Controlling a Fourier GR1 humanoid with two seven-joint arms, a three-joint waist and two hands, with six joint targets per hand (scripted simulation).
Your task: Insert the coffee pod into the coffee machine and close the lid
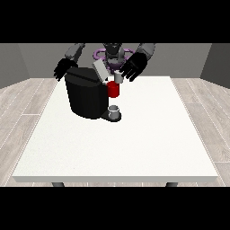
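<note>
Hand at view's right (134, 67) has fingers clamped on coffee pod (118, 77) above coffee machine (87, 93), lid (100, 69) up. Other hand (64, 68): fingers spread.

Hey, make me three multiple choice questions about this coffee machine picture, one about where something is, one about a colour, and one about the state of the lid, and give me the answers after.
1. Where does the small grey cup stand?
A. On the machine's base, under the red part
B. At the table's near edge
C. On the floor

2. What colour is the body of the coffee machine?
A. White
B. Black
C. Yellow

3. How is the lid of the machine?
A. Raised and tilted
B. Shut flat
C. Lying on the table

Answers:
1 A, the cup sits on the dark base below the red part.
2 B, the body is black against the white table.
3 A, the grey lid slants up from the machine's top, beside the hand at the view's right.
</note>
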